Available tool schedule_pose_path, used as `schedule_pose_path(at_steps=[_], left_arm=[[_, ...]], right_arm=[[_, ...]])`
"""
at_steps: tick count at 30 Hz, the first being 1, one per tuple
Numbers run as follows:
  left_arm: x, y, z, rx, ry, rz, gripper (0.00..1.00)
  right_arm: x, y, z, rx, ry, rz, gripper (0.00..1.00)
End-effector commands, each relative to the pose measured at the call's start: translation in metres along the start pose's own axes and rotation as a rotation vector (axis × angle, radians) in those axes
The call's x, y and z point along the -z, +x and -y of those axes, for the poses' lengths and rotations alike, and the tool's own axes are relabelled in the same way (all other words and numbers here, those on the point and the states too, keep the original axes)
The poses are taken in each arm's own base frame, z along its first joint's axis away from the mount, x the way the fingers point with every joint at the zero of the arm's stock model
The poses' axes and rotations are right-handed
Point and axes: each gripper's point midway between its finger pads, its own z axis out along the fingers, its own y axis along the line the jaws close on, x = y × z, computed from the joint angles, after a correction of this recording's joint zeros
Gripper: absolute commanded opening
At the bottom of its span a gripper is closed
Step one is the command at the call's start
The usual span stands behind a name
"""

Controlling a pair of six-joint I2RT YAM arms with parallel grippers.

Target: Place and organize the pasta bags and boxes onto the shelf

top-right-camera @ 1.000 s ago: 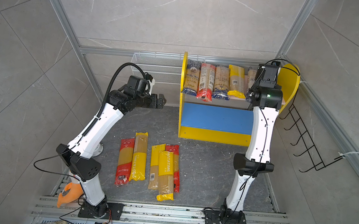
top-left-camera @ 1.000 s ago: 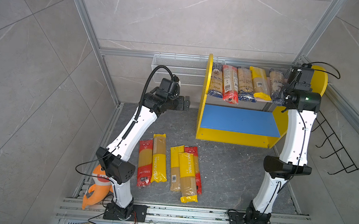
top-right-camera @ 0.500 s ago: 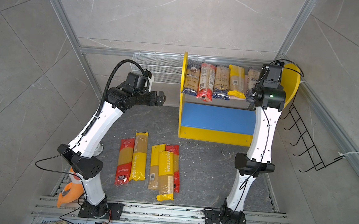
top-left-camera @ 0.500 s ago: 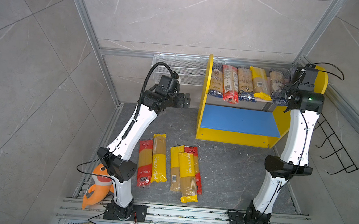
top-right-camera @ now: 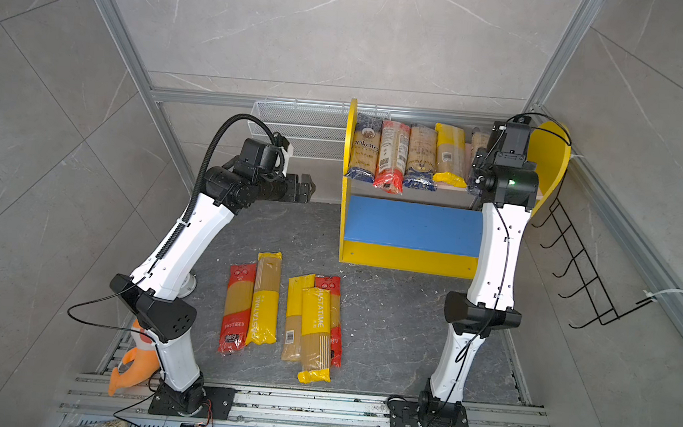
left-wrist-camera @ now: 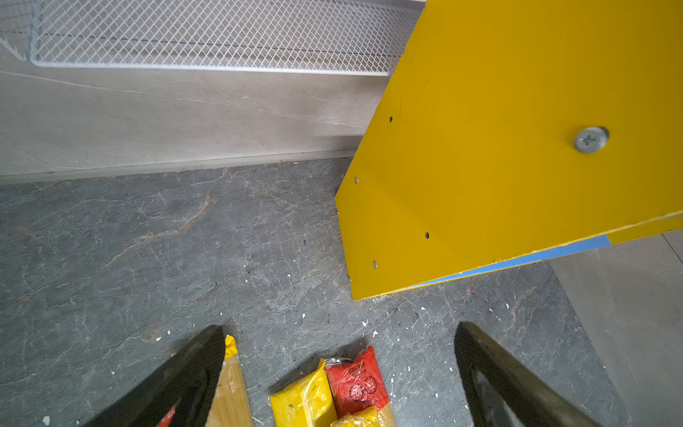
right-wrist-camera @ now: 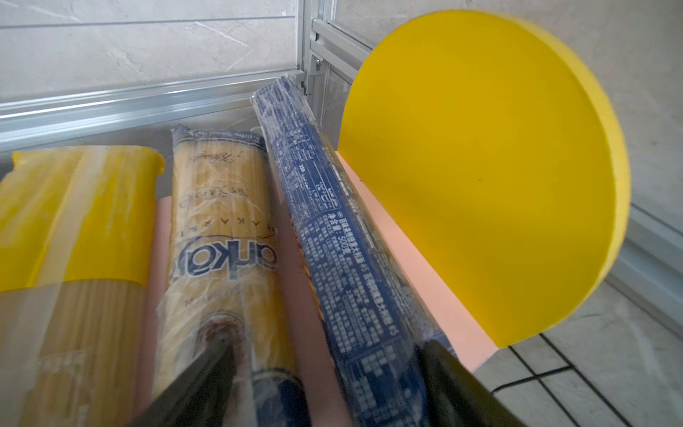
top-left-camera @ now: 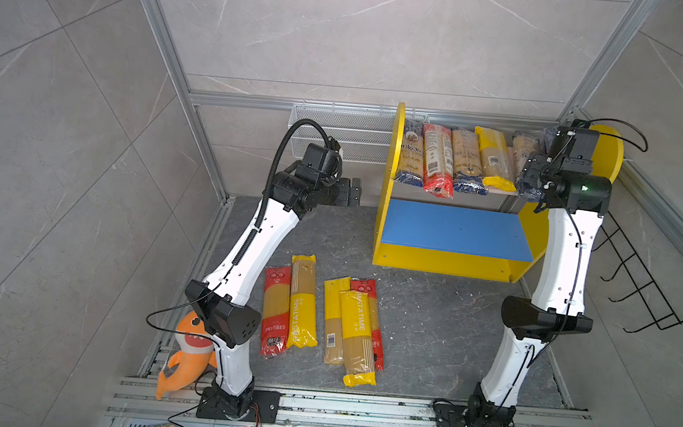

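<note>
You have six spaghetti packs [top-left-camera: 467, 162] lying side by side on the pink upper board [right-wrist-camera: 432, 303] of the yellow-sided shelf [top-left-camera: 455, 232]. The dark blue pack [right-wrist-camera: 332, 222] at the right end leans on its edge. Five loose packs [top-left-camera: 303, 303] lie on the floor, near and left of the shelf, three of them overlapping.

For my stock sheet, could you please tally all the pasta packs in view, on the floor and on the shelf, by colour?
Red packs: 3
Yellow packs: 4
Dark blue packs: 4
Total: 11
</note>
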Motion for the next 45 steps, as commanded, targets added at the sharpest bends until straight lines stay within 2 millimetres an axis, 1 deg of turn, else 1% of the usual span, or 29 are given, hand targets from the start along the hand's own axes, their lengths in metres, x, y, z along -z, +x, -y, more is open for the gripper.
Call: schedule_pose_path(at_steps=[1,7,15,18,20,21,22,23,25,28,30,35,38,42,45], left_arm=[[0.017,-0.008,-0.001,0.007,0.005,0.035,1.0],[0.027,-0.006,-0.001,0.003,0.008,0.047,1.0],[0.04,-0.004,-0.001,-0.007,0.02,0.065,1.0],[0.043,-0.002,0.0,-0.007,0.03,0.069,1.0],[0.045,-0.001,0.001,-0.006,0.038,0.071,1.0],[0.045,-0.001,0.001,-0.004,0.04,0.07,1.0],[0.046,0.0,0.001,-0.003,0.041,0.071,1.0],[0.047,0.001,0.001,0.0,0.045,0.071,1.0],[0.048,0.003,0.002,0.005,0.053,0.071,1.0],[0.05,0.007,0.002,0.016,0.058,0.071,1.0],[0.05,0.009,0.002,0.023,0.063,0.072,1.0],[0.049,0.013,0.001,0.041,0.067,0.07,1.0],[0.049,0.015,0.0,0.046,0.066,0.072,1.0],[0.048,0.014,0.0,0.046,0.064,0.075,1.0],[0.046,0.011,0.0,0.043,0.06,0.072,1.0]], right_arm=[[0.011,0.01,-0.017,0.007,-0.075,-0.039,0.97],[0.029,0.003,-0.017,-0.016,-0.097,-0.015,0.97],[0.057,-0.004,-0.005,-0.068,-0.113,0.011,0.97],[0.066,-0.003,-0.001,-0.084,-0.117,0.013,0.97],[0.071,-0.001,0.005,-0.102,-0.101,0.008,0.93],[0.073,0.001,0.007,-0.107,-0.094,0.004,0.9],[0.075,0.004,0.011,-0.113,-0.079,-0.003,0.84],[0.073,0.011,0.014,-0.113,-0.059,-0.023,0.75],[0.073,0.019,0.023,-0.112,-0.016,-0.05,0.61],[0.072,0.03,0.032,-0.112,0.022,-0.085,0.48],[0.073,0.032,0.037,-0.121,0.027,-0.09,0.44],[0.076,0.027,0.052,-0.147,0.06,-0.067,0.43],[0.067,0.03,0.061,-0.151,0.085,-0.087,0.43],[0.055,0.033,0.061,-0.15,0.081,-0.103,0.43],[0.042,0.036,0.061,-0.152,0.079,-0.116,0.43]])
